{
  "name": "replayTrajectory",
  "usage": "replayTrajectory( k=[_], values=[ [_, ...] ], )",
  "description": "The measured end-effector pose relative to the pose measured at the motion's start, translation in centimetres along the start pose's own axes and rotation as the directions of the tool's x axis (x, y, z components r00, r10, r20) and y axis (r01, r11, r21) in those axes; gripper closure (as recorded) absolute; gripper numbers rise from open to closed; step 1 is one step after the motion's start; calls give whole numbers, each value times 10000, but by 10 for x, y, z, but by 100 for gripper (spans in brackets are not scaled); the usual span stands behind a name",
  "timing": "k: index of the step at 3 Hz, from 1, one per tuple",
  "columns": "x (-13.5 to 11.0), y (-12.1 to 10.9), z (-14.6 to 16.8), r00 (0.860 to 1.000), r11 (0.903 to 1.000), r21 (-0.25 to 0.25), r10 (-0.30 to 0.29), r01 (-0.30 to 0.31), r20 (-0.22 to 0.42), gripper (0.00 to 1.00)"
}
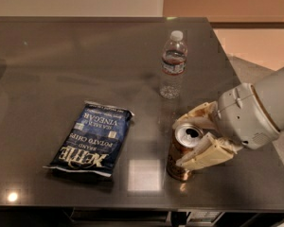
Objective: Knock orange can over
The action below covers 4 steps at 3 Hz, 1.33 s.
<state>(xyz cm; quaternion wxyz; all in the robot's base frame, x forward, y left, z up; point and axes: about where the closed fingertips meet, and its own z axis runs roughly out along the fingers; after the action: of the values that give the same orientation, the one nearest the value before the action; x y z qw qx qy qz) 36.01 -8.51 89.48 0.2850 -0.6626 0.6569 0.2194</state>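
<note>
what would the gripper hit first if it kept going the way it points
The orange can. The gripper reaches from the picture's right, pointing left, with the upright can between its open fingers; depth is unclear, but the can looks first.
</note>
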Motion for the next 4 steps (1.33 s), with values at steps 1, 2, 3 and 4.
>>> replayTrajectory(
  k=[1,2,3,4],
  values=[
    [1,-17,-5,9972,9996,-16,267,-268,-697,87],
    [-4,-43,-20,9789,9986,152,527,-507,-1974,100],
    [-7,-62,-34,9439,9995,201,295,-242,-3289,100],
    [-9,-69,-36,8884,9996,9,-260,297,-4583,100]
  ],
)
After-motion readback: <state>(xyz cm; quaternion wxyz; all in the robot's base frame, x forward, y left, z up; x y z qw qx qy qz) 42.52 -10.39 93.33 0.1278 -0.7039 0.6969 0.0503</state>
